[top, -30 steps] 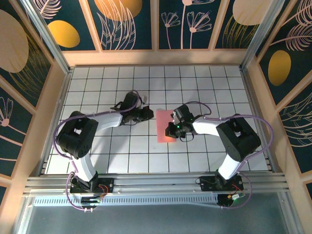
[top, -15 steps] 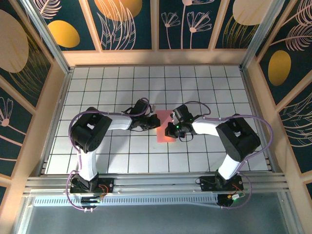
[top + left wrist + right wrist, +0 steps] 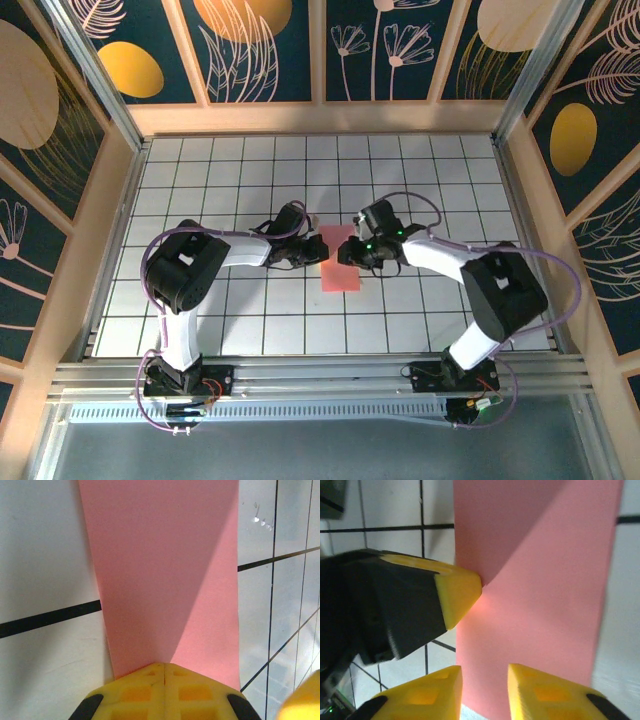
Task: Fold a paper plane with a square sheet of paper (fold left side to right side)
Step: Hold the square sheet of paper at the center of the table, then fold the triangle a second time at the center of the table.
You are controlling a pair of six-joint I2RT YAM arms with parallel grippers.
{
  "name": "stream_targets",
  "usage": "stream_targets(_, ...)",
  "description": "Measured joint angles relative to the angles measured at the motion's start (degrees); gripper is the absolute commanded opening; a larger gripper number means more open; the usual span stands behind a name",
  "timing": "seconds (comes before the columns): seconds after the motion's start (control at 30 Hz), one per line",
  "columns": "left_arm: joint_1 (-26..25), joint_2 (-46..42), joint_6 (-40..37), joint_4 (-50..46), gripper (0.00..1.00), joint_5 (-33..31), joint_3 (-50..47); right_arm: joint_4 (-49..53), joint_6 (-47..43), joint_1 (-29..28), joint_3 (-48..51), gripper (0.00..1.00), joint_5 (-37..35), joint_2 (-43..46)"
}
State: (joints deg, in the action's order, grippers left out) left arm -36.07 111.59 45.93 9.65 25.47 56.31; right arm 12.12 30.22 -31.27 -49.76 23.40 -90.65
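Observation:
The salmon-pink square sheet of paper (image 3: 340, 270) lies flat on the white grid tiles as a narrow rectangle, about one tile wide and two long. No paper plane is in view. My left gripper (image 3: 319, 251) is shut, its yellow tip (image 3: 164, 666) resting on the paper's (image 3: 165, 575) left edge. From the right wrist, that left fingertip (image 3: 461, 591) touches the sheet (image 3: 545, 595) at its edge. My right gripper (image 3: 351, 250) hovers over the sheet's far right part. Its jaws (image 3: 485, 674) are slightly open, with pink paper under the gap and nothing held.
The tiled table (image 3: 250, 170) is walled by a wooden frame (image 3: 320, 118) at the back and sides. A metal rail (image 3: 320, 375) runs along the near edge by the arm bases. Both arms reach inward and meet at the table's middle.
My left gripper slid right to the paper's left edge and stayed there. My right gripper came off the paper's lower part, moved toward the far end and opened slightly.

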Motion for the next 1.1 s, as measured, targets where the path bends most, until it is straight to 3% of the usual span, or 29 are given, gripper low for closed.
stream_targets(0.2, 0.0, 0.0, 0.0, 0.0, 0.00, 0.0, 0.0, 2.6, -1.9, 5.9, 4.3, 0.43, 1.8, 3.5)
stream_targets(0.47, 0.0, 0.0, 0.0, 0.0, 0.00, 0.0, 0.0, 3.6, -1.3, 5.7, 9.8, 0.41, 7.0, 3.4)
stream_targets(1.1, 0.0, 0.0, 0.0, 0.0, 0.00, 0.0, 0.0, -1.2, 1.4, 4.1, 10.1, 0.33, 10.9, -0.4)
